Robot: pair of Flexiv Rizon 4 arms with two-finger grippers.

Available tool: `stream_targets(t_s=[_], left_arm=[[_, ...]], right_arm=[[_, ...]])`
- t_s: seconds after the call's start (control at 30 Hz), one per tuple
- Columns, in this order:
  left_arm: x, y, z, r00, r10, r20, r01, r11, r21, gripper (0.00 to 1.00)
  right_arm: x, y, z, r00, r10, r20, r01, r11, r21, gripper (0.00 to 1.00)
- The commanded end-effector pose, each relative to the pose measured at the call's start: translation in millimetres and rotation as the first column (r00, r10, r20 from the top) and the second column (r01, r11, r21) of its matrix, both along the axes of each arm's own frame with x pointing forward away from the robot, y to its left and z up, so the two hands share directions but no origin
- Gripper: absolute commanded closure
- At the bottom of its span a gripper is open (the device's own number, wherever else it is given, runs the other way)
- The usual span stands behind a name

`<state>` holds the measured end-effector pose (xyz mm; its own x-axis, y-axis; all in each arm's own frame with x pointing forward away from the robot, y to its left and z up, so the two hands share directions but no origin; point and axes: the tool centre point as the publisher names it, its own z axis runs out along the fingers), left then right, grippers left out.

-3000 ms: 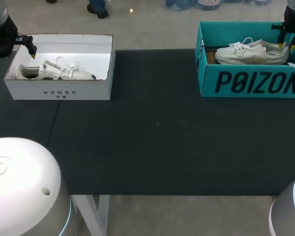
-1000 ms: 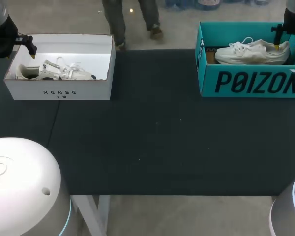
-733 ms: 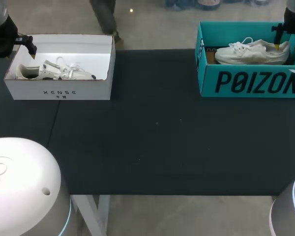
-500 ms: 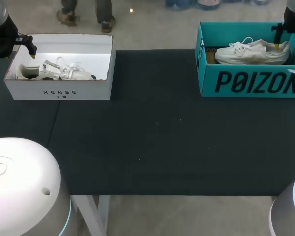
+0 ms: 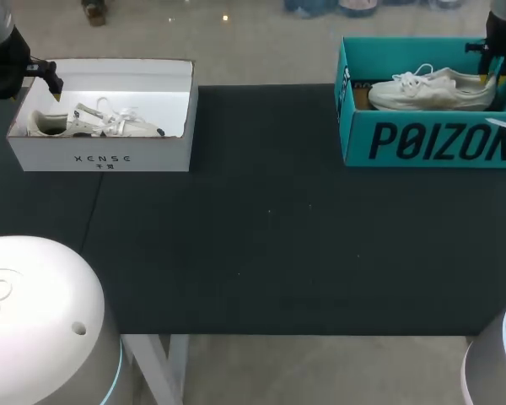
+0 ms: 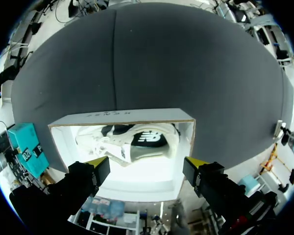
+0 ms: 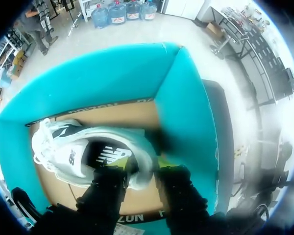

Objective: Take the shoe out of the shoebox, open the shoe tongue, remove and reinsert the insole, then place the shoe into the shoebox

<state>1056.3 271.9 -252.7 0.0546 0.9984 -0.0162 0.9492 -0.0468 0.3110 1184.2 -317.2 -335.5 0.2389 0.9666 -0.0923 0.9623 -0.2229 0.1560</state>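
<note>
A white shoe [image 5: 430, 89] stands upright in the teal shoebox [image 5: 438, 143] at the table's far right. My right gripper [image 5: 492, 74] is down inside that box at the shoe's heel. In the right wrist view the right gripper [image 7: 139, 169] has both fingers pressed on the heel of the shoe [image 7: 88, 152], with the toe pointing away and the teal shoebox [image 7: 122, 73] walls around it. My left gripper [image 5: 51, 84] hangs open over the far left corner of a white shoebox [image 5: 101, 156]. The left gripper [image 6: 146, 166] stands wide above the second shoe [image 6: 132, 144], touching nothing.
The white shoebox [image 6: 122, 115] sits at the table's far left with a second white shoe [image 5: 93, 122] inside. A dark mat [image 5: 270, 236] covers the table between the two boxes and toward the front edge.
My right gripper's fingers have drawn together onto the shoe's heel; a moment ago they stood apart on either side of it. The left arm has not moved.
</note>
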Motion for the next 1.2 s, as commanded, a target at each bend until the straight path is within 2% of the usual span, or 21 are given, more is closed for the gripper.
stream_targets(t_s=[0.03, 0.33, 0.93, 1.2], left_arm=[[-1.0, -0.1, 0.0, 1.000, 0.000, 0.002, 0.000, 1.000, 0.002, 0.00], [-1.0, -0.1, 0.0, 1.000, 0.000, 0.002, 0.000, 1.000, 0.002, 0.00], [-1.0, -0.1, 0.0, 1.000, 0.000, 0.002, 0.000, 1.000, 0.002, 0.00], [-1.0, -0.1, 0.0, 1.000, 0.000, 0.002, 0.000, 1.000, 0.002, 0.00]], right_arm=[[6.4, 0.0, -1.4, 1.000, 0.000, -0.009, 0.000, 1.000, -0.003, 1.00], [-0.8, -0.9, 6.1, 1.000, -0.004, -0.003, 0.004, 1.000, -0.010, 1.00], [-22.7, 6.9, 63.2, 0.998, -0.002, 0.061, 0.001, 1.000, 0.017, 1.00], [-24.3, 11.6, 75.1, 0.997, 0.005, 0.075, -0.007, 0.999, 0.033, 1.00]])
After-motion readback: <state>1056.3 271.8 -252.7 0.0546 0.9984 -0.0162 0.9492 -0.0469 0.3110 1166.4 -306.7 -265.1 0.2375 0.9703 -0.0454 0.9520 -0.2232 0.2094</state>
